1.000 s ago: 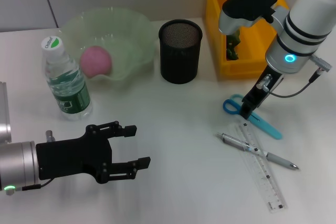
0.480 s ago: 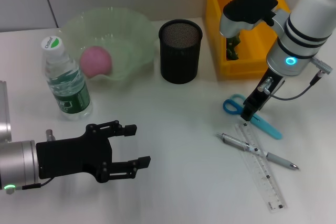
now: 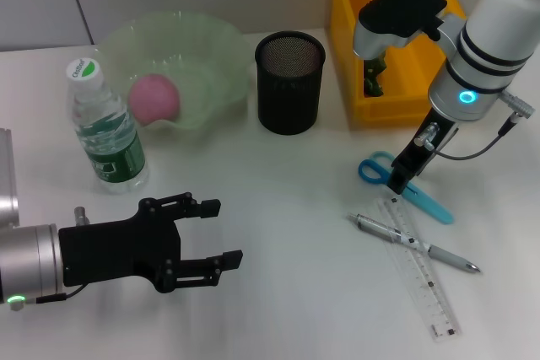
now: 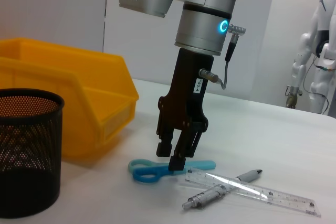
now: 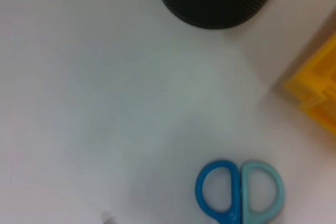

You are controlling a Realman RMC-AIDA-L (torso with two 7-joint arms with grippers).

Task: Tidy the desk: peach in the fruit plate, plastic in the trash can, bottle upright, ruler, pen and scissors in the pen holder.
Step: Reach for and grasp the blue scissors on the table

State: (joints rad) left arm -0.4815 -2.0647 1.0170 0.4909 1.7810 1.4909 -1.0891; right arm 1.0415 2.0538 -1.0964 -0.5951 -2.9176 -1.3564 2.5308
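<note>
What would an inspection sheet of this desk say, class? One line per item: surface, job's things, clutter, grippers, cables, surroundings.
Surface: white desk, nothing spilled.
Job's things: peach in the green fruit plate; bottle upright beside the plate; mesh pen holder looks empty; scissors, pen and ruler lie flat, pen crossing the ruler; yellow bin holds something dark, unclear what.
Clutter: nothing seen.
Grippers: right gripper down at the scissors, by the handles, jaws close together, grip unclear; left gripper open, idle low over the near desk.
Cables: short cable looping off the right wrist.
Surroundings: white humanoid figure behind the desk, seen from the left wrist.
</note>
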